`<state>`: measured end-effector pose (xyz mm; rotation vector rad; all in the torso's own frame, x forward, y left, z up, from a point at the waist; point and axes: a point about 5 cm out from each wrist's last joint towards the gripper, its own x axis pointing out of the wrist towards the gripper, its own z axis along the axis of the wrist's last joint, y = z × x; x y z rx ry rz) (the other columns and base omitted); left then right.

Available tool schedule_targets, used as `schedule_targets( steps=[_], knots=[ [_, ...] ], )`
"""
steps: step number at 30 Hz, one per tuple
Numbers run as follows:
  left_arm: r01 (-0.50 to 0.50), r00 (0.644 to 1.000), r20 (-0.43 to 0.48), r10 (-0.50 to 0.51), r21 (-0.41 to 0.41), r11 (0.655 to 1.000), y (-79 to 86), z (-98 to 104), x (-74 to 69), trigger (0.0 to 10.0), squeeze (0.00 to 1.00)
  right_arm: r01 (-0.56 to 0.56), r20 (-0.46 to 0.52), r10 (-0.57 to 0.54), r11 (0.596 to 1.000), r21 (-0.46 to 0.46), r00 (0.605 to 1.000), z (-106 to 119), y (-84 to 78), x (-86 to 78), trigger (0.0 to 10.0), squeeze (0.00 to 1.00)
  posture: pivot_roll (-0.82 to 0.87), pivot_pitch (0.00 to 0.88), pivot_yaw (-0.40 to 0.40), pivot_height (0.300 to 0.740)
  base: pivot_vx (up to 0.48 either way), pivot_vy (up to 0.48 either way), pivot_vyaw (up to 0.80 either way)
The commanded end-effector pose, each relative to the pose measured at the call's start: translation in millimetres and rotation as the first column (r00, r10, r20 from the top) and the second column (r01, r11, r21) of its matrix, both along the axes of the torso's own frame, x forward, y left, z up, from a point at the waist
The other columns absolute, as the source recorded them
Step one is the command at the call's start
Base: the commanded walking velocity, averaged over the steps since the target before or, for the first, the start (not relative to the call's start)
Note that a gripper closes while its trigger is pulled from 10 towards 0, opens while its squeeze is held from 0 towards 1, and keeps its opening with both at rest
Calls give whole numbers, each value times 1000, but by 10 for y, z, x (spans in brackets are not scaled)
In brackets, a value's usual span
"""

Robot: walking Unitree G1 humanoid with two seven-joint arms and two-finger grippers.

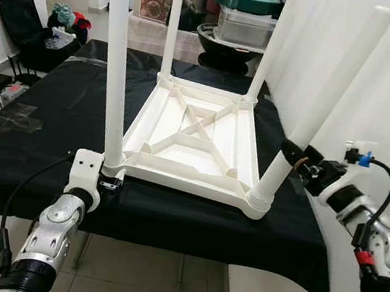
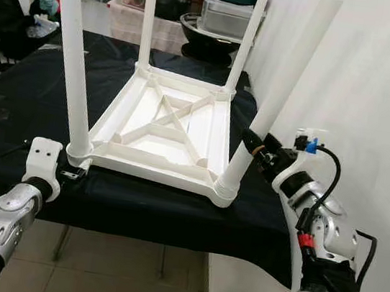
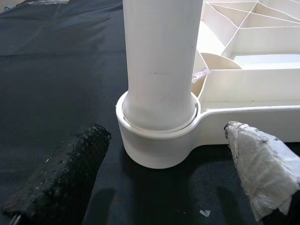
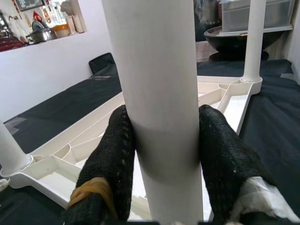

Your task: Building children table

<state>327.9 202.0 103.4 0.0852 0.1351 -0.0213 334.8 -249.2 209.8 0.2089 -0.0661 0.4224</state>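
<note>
- Clearly, the white plastic table (image 1: 196, 135) lies upside down on a black cloth (image 1: 36, 138) that covers a long bench, and its near rim sits close to the near edge of the cloth.
- To the right, a white wall (image 2: 378, 84) stands just beside the table, so room on that side is narrow; to the left, much bare cloth is open.
- Four round, smooth white legs point up from the corner sockets; the near right leg (image 1: 323, 113) leans to the right.
- Under the top, flat ribs form a cross.
- The right gripper (image 4: 161, 154) pinches this leaning leg between its rough black fingers (image 4: 110, 159).
- The left gripper (image 3: 164, 187) is spread, low on the cloth, one finger on each side of the near left socket (image 3: 157, 140) without touching it.
</note>
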Motion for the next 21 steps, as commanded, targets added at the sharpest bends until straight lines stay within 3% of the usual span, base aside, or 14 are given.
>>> schedule_targets(
  steps=[1,3,4,5,6,7,10,12,14,15,16,18,20,21],
  knots=[
    [10,1000,-12,-10,8,1000,-14,-9,19,10000,0,28,-12,-28,1000,4,1000,-52,-18,-10,0,0,45,0,-107,740,0,0,0],
    [12,1000,-13,-12,8,1000,-18,-11,20,10000,0,124,-15,-124,992,8,992,-52,-31,9,0,0,43,0,-106,740,0,0,0],
    [13,1000,-13,-13,7,1000,-17,-12,18,10000,0,250,-26,-249,967,49,968,-55,-69,28,0,0,38,0,-108,740,0,0,0],
    [13,1000,-13,-13,7,1000,-17,-12,18,10000,0,250,-26,-249,967,49,968,-55,-69,28,0,0,38,0,-108,740,0,0,0],
    [13,1000,-15,-13,8,1000,-17,-16,14,10000,0,392,-71,-387,915,91,919,-122,-94,22,0,0,39,0,-106,740,0,0,0],
    [13,1000,-16,-13,7,1000,-25,-23,8,10000,0,600,-174,-580,795,91,796,-355,-60,-75,0,0,45,0,-104,740,0,0,0],
    [14,1000,-17,-13,7,1000,-31,-25,6,10000,0,642,-200,-619,763,76,760,-438,-31,-122,0,0,45,0,-104,740,0,0,0],
    [16,1000,-17,-16,8,1000,-32,-26,1,10000,0,731,-265,-699,682,31,664,-627,33,-243,0,0,47,0,-102,740,0,0,0],
    [16,1000,-17,-16,8,1000,-32,-26,1,10000,0,731,-265,-699,682,31,664,-627,33,-243,0,0,47,0,-102,740,0,0,0],
    [15,1000,-18,-15,10,1000,-17,-22,1,10000,0,782,-316,-742,623,0,591,-770,221,-373,0,0,45,0,-95,740,0,0,0],
    [15,1000,-18,-15,10,1000,-17,-22,1,10000,0,782,-316,-742,623,0,591,-770,221,-373,0,0,45,0,-95,740,0,0,0],
    [17,1000,-21,-16,15,1000,-9,-22,3,10000,0,737,-342,-694,675,-2,634,-794,486,-393,0,0,41,0,-93,740,0,0,0],
    [17,1000,-22,-17,16,1000,-12,-23,8,10000,0,655,-334,-625,755,-27,706,-770,646,-333,549,0,40,0,-94,740,0,0,0],
    [18,1000,-22,-18,16,1000,-17,-23,11,10000,0,612,-316,-587,791,-26,745,-736,688,-292,10000,0,39,0,-95,740,0,0,0]
  ],
)
